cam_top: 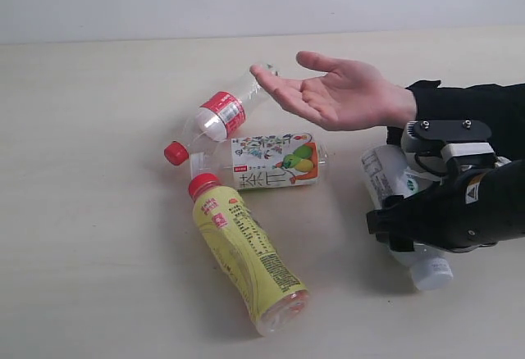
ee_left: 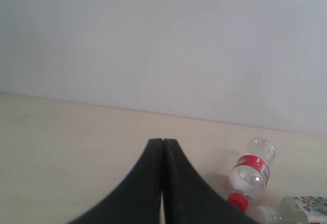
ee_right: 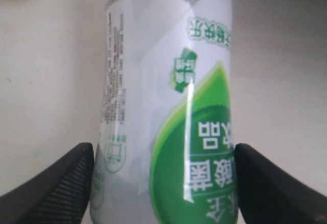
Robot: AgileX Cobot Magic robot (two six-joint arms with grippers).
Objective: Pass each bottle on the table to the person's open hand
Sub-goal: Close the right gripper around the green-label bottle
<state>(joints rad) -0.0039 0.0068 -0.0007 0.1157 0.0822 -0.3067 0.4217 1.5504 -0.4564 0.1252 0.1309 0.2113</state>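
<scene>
Four bottles lie on the table. The yellow bottle with a red cap is nearest the front. Behind it lie the clear bottle with the white-orange illustrated label and the clear red-labelled bottle, which also shows in the left wrist view. My right gripper is part open around the white-capped bottle, a black finger at each side of its green-and-white label; the bottle still lies on the table. My left gripper is shut and empty, off to the side of the red-labelled bottle.
A person's open hand, palm up, in a black sleeve, hovers above the table behind the right gripper. A pale wall runs along the table's far edge. The illustrated bottle's end shows at the corner of the left wrist view.
</scene>
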